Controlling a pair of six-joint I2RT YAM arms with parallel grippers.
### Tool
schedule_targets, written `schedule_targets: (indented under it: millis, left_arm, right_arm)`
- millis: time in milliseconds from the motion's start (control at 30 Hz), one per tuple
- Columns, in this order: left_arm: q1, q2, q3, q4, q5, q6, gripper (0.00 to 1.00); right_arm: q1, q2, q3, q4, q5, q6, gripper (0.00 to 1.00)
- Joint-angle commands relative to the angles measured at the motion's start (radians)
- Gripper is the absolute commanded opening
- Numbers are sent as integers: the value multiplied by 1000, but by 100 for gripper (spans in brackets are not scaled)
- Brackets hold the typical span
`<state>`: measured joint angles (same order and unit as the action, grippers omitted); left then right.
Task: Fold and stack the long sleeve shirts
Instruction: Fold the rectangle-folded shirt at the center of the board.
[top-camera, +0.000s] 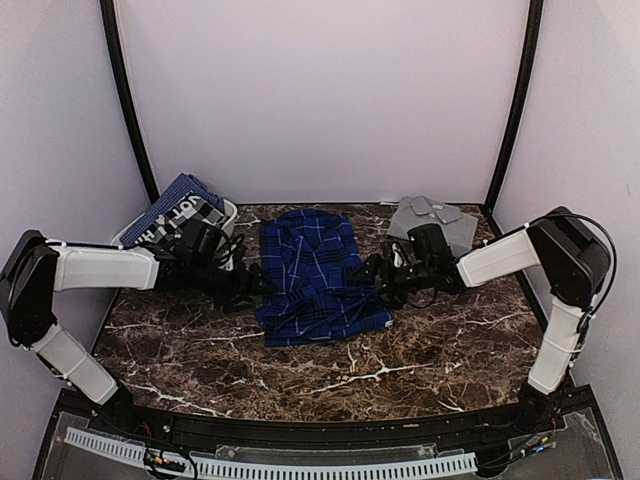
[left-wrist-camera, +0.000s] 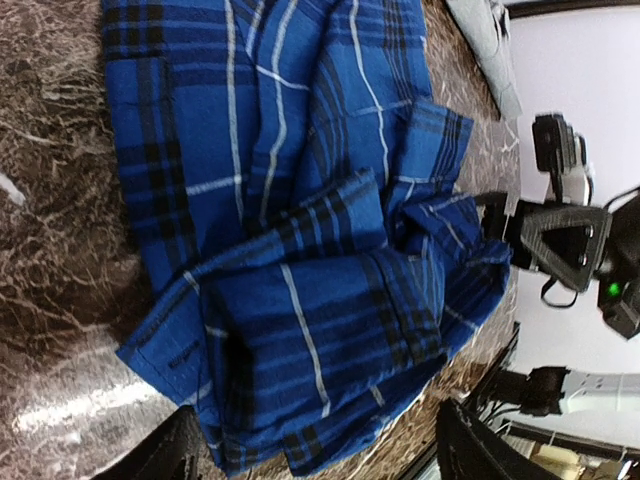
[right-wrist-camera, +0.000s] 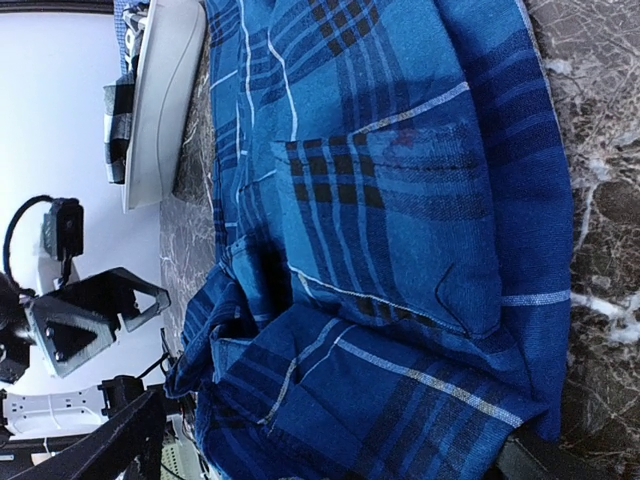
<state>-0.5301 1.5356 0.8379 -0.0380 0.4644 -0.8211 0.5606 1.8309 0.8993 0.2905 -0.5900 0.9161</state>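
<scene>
The blue plaid shirt (left-wrist-camera: 300, 300) lies bunched between the left gripper (top-camera: 262, 283) and right gripper (top-camera: 372, 272). Both are spread wide, likely ready to fold it.

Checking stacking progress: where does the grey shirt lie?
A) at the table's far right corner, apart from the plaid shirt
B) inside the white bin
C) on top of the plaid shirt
A: the grey shirt sits at the far right corner, bare table showing between it and the plaid shirt.
</scene>
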Motion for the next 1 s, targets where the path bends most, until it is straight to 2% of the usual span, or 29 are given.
schedule_targets:
  millis: [0,200,433,600,833,967]
  left_arm:
    - [-107,-87,3,-166,-81,151,78]
    - [-309,-72,98,-252,-261,194,74]
    - [-505,155,366,-449,-586,320,75]
    - [-565,333,549,-557,-721,415,76]
    - [-574,440,640,-599,-807,448,77]
    - [-574,466,659,-602,-828,447,73]
  right_arm:
    - [-5,18,-7,23,-15,-11,99]
    - [-4,20,-22,38,-13,-10,99]
    - [-2,20,-26,35,-10,-18,99]
    - [-2,26,-26,45,-14,-14,99]
    - [1,18,-28,53,-11,-11,99]
    - [8,5,-23,43,-2,-19,99]
